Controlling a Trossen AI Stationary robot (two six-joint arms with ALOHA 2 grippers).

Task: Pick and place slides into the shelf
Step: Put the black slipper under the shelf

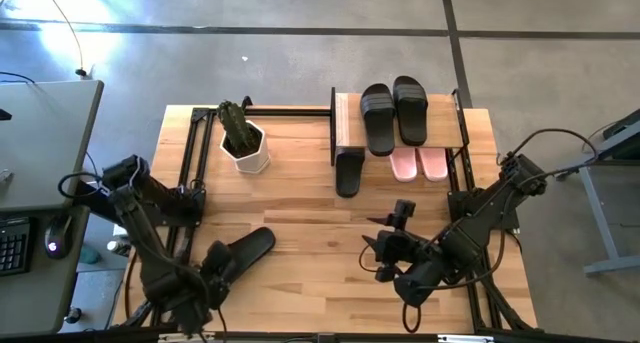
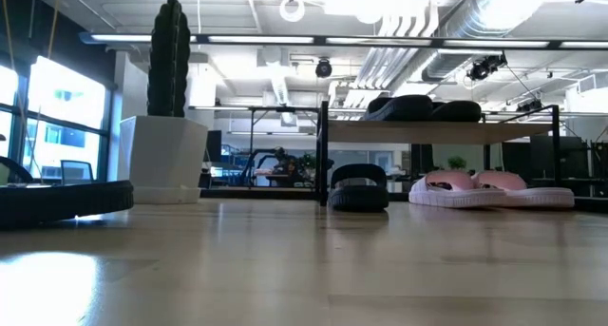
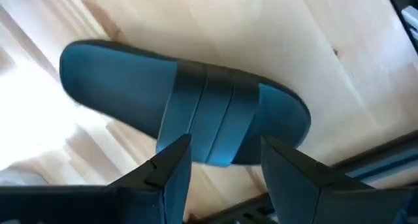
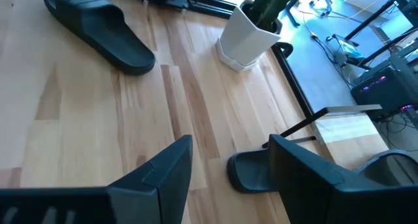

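- A loose black slide (image 1: 243, 250) is seen on the table (image 1: 310, 218) well in front of the shelf (image 1: 400, 123), its long axis diagonal, one end toward the shelf and the other under the left gripper (image 1: 215, 268).
- In the left wrist view the left gripper's fingers (image 3: 171, 175) are spread on either side of that slide's strap, not closed on it.
- Two black slides (image 1: 394, 113) lie on the shelf's top board, long axes running front to back.
- Two pink slides (image 1: 418, 164) lie under the shelf; the high and low views show them on the lower level.
- Another black slide (image 1: 350, 170) rests at the shelf's front corner, beside the pink pair.
- The right gripper (image 1: 385, 248) hovers in front of the shelf, fingers (image 4: 160, 168) spread and empty.
- No writing can be read.
- A potted cactus (image 1: 241, 135) stands beside the shelf.
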